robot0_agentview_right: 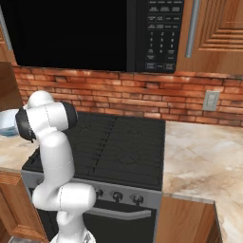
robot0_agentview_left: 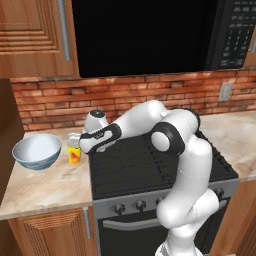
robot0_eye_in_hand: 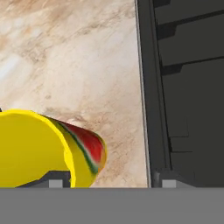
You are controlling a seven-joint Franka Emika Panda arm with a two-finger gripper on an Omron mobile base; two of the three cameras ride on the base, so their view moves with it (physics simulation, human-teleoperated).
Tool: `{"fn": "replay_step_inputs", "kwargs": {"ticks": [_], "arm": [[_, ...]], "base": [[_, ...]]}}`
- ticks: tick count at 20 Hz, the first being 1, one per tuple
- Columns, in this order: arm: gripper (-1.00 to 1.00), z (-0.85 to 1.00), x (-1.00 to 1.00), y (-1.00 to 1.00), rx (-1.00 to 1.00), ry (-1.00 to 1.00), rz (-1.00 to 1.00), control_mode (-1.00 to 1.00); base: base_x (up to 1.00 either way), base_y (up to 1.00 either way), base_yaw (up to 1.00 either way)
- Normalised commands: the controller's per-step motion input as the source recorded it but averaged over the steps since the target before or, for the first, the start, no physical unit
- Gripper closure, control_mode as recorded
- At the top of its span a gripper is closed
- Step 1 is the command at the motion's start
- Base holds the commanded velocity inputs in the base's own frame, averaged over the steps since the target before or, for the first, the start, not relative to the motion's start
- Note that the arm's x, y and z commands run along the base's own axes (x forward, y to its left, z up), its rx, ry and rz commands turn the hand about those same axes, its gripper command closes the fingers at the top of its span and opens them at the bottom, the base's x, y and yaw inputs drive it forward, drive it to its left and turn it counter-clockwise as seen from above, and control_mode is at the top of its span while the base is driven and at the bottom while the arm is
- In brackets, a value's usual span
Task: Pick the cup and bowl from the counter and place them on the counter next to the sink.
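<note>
Item: cup (robot0_eye_in_hand: 48, 148) on counter (robot0_eye_in_hand: 65, 57), beside stove (robot0_eye_in_hand: 188, 87). My claw (robot0_eye_in_hand: 105, 181) straddles it, jaws spread, not yet pinching. Step: grasping. Next: squeeze, then lift.

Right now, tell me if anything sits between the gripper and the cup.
Nothing visible does. The gripper is already at the cup: the hand view has the cup between the fingertips on bare counter, with the stove off to its side.
</note>
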Motion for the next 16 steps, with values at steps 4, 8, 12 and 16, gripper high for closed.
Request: {"fn": "replay_step_inputs", "kwargs": {"ticks": [4, 8, 12, 16], "arm": [[1.00, 0.00, 0.00, 0.00, 0.00, 0.00, 0.00, -1.00], [1.00, 0.00, 0.01, 0.00, 0.00, 0.00, 0.00, -1.00], [1.00, 0.30, 0.13, -0.24, 0.00, 0.00, 0.00, -1.00], [1.00, 0.68, 0.00, -0.34, 0.00, 0.00, 0.00, -1.00]], "base": [[0.00, 0.00, 0.00], [0.00, 0.00, 0.00], [0.00, 0.00, 0.00], [0.00, 0.00, 0.00]]}}
